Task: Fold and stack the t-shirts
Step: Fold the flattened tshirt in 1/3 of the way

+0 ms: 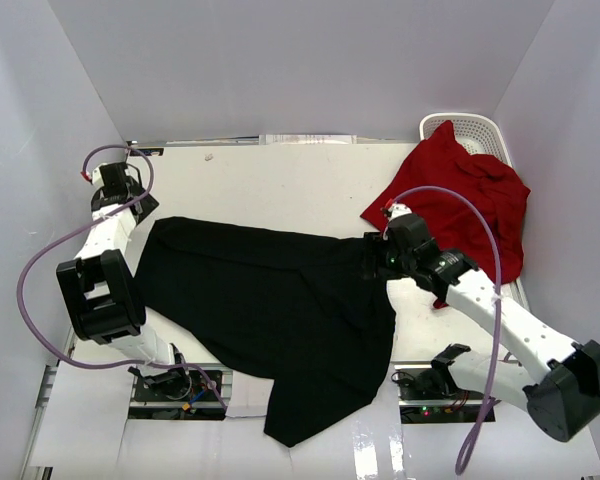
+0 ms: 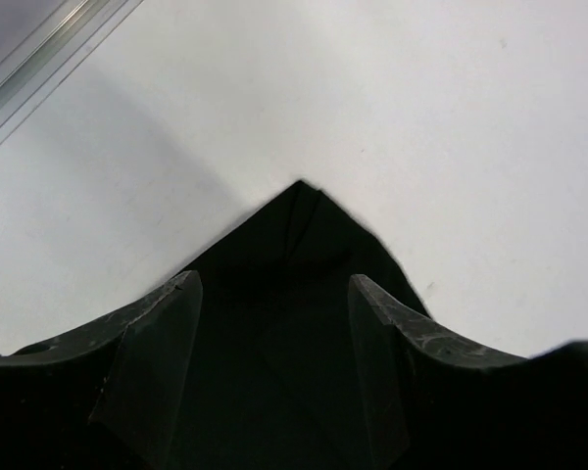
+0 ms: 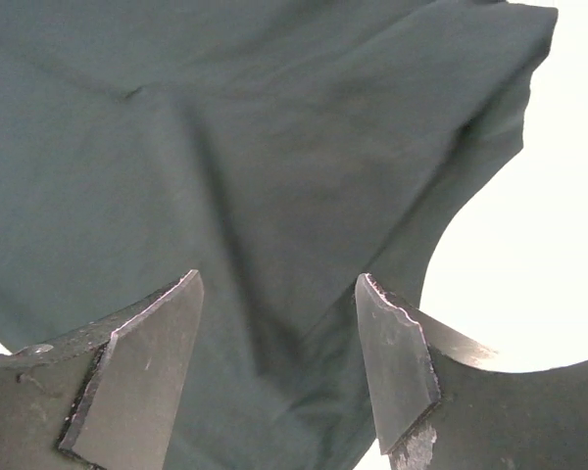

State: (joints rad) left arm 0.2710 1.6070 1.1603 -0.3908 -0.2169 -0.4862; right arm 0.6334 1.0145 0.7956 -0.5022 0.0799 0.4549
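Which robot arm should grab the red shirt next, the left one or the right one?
Probably the right. The right gripper is at the edge of the black t-shirt, just beside the red t-shirt, which drapes over the white basket. The left gripper is at the black one's far left corner.

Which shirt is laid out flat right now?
The black t-shirt, spread across the middle of the table; the red t-shirt lies bunched, partly over the white basket.

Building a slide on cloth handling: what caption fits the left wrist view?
Left gripper, open, framing a pointed corner of the black t-shirt on the white table.
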